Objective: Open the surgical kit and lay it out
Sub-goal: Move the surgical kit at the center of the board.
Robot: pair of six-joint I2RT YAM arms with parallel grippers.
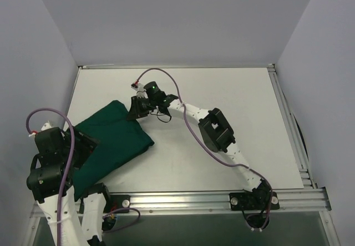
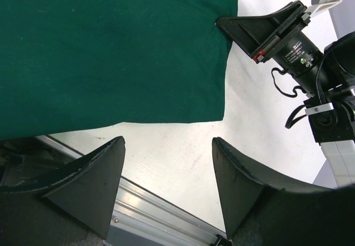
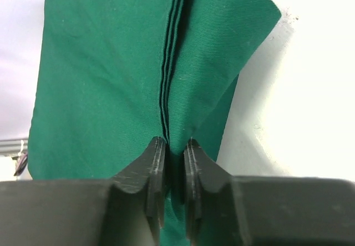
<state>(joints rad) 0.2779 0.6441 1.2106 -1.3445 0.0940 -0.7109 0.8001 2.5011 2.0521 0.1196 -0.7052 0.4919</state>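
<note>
The dark green cloth wrap (image 1: pixel 113 137) lies folded at the left of the white table. My right gripper (image 1: pixel 136 111) is partway along its right edge and is shut on a fold of the cloth (image 3: pixel 183 79), which rises between the pads (image 3: pixel 157 162) in the right wrist view. My left gripper (image 2: pixel 167 171) is open and empty, hovering over the table's near edge just off the cloth's near side (image 2: pixel 111 51). The wire-mesh tray and steel instruments are hidden.
An aluminium rail (image 1: pixel 222 200) runs along the near table edge, also in the left wrist view (image 2: pixel 161 218). Grey walls enclose the table on three sides. The right arm (image 1: pixel 216 129) stretches diagonally across the table's middle.
</note>
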